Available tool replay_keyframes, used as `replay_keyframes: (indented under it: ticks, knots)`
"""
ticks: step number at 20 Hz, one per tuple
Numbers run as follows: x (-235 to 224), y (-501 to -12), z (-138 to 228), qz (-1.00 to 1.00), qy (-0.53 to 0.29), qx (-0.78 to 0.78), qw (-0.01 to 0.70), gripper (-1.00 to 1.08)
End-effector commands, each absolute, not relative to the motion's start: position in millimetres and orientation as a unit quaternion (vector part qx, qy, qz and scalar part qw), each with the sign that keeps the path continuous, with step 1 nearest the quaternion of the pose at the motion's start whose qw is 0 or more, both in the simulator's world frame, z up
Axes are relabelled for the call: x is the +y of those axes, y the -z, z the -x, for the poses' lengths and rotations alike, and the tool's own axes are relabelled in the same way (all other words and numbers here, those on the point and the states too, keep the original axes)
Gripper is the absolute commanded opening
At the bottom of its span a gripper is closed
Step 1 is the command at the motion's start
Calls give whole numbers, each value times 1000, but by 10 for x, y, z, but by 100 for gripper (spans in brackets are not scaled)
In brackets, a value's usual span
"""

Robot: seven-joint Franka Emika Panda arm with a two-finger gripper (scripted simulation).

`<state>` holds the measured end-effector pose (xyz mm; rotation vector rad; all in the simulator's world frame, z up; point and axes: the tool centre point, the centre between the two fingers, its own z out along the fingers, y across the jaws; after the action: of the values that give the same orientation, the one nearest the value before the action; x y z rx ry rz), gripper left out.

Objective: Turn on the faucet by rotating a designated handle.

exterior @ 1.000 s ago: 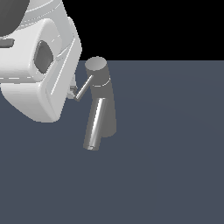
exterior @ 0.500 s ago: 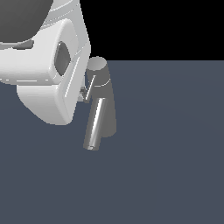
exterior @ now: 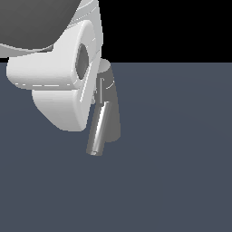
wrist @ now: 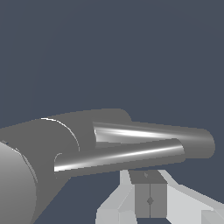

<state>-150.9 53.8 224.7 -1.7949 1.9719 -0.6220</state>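
Crowding the faucet from the exterior view's left, the gripper hides its jaw state.

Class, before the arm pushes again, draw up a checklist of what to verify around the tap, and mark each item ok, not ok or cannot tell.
1. Faucet upright on the surface: ok.
2. Gripper close beside the faucet cap: ok.
3. Handle visible next to the gripper: ok.
4. Finger touching the handle: cannot tell.
5. Gripper open or shut: cannot tell, one finger shows.
6. Spout clear of the gripper body: ok in the exterior view.
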Motion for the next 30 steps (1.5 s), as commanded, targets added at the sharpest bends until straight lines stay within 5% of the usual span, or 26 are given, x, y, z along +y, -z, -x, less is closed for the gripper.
replay_keyframes:
  ticks: [1, 30]
  knots:
    - [359, -2199, 1552, 631, 221, 718, 194, -100]
    - [-191, -2395, 1338, 633, 221, 716, 195, -100]
